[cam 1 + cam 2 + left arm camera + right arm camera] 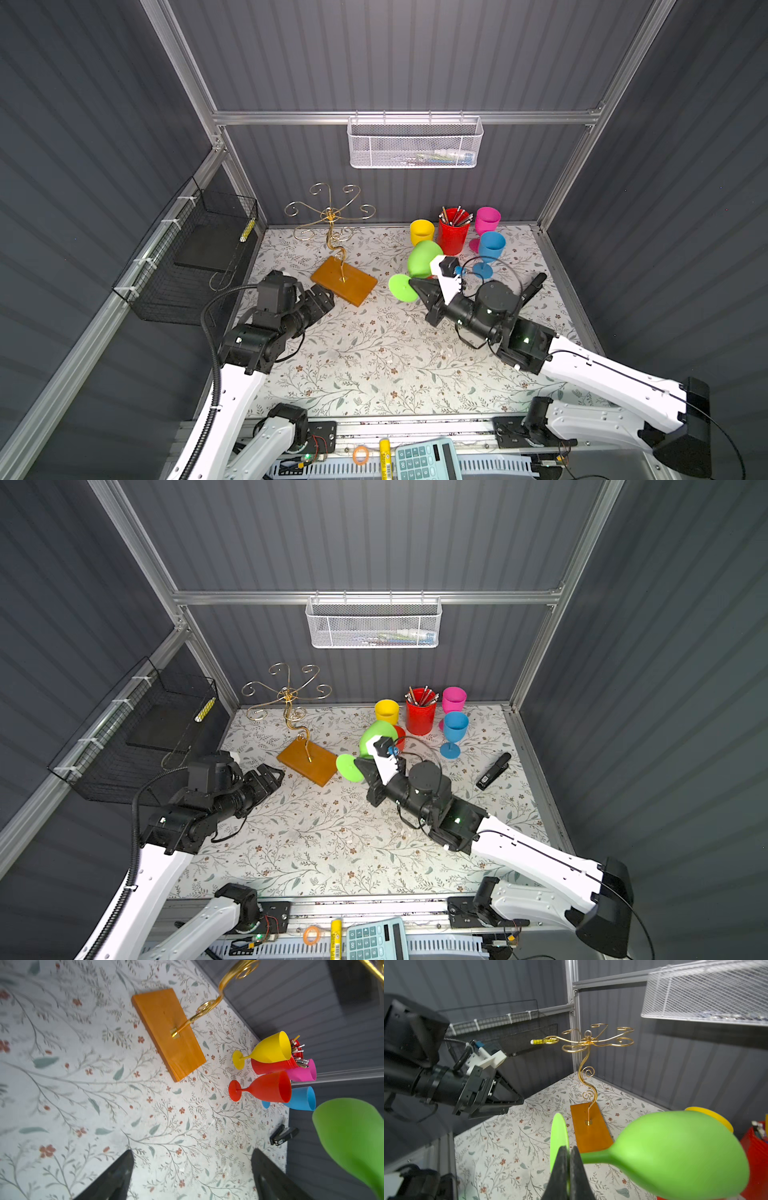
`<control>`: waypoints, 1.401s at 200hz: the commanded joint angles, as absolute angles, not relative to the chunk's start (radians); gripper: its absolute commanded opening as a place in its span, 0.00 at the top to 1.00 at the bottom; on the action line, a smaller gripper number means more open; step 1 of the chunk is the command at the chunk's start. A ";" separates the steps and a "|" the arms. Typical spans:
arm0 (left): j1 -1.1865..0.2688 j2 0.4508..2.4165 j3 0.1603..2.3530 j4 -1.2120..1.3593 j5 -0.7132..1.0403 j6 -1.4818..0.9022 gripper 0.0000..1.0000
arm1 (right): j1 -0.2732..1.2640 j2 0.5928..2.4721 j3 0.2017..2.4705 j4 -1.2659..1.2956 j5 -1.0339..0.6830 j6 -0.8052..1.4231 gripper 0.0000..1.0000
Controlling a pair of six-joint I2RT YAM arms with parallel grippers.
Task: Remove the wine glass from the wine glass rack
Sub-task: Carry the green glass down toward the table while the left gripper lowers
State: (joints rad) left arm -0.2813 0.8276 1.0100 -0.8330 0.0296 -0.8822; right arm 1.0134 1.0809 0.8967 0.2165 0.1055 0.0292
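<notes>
Nearest you, along the front rail, lie a calculator (424, 459), a yellow marker (386, 457) and an orange rubber band (360, 455). Past them, over the floral tabletop (374, 353), your left gripper (192, 1150) points at the rack's wooden base (349, 284) from the left. It is near the base without touching it, and its fingers are spread wide with only tabletop between them. Your right gripper (569, 1153) reaches in from the right with its fingers pressed together on the stem of the green wine glass (675, 1153), right by the foot. The glass lies sideways in that pinch, off the rack. Its foot is just beside the right edge of the base and its bowl points toward the cluster of cups. A black stapler (493, 771) lies on the tabletop on the right. Farther back, the wine glass rack (331, 215) stands upright on its base at the rear left. At the rear right you have a red glass (268, 1088), a blue glass (491, 245), a yellow glass (421, 230), a red pen cup (453, 235) and a pink glass (487, 220), all standing close together. A black wire basket (199, 249) hangs on the left wall, and a white mesh basket (413, 143) hangs on the back wall.
</notes>
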 commanded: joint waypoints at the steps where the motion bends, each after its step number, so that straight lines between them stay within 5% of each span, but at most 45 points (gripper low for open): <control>1: -0.287 0.809 0.981 -0.870 0.103 -1.049 0.13 | 1.086 1.097 0.845 0.295 0.217 -0.179 1.00; 144: -0.287 0.853 0.848 -0.790 0.300 -1.388 0.30 | 1.295 1.579 0.787 0.870 0.407 -0.663 1.00; 280: -0.287 0.856 0.762 -0.638 0.380 -1.501 0.41 | 1.327 1.683 0.818 0.955 0.414 -0.728 1.00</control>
State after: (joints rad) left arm -0.2813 0.8635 0.7811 -0.6697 0.3511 -1.4769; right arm 1.3178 1.6657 0.7929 0.9066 0.3981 -0.7143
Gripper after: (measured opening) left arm 0.589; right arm 0.050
